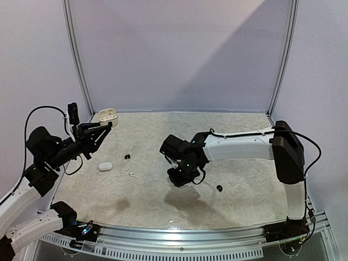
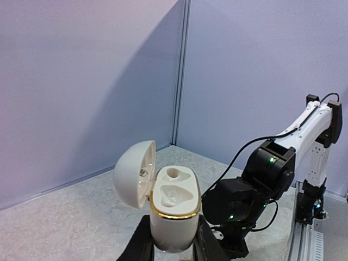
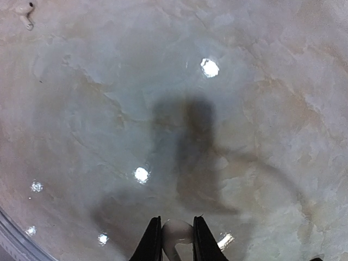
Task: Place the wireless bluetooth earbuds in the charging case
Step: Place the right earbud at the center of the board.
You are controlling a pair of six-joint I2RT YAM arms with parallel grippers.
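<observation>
Upright open case clenched in left jaws; right jaws grasping white earbud above counter; black earbud lies near, closed case at left.

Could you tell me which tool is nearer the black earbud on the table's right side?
Right. The right tool hangs just left of the black earbud; the left tool, gripping the charging case, sits far back-left.

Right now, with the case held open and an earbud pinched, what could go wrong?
The glossy white earbud sits only near the tips of the right pincer, so it may twist or drop in transit. The left pincer grips the open white gold-rimmed charging case by its base alone; pushing in could tip it.
</observation>
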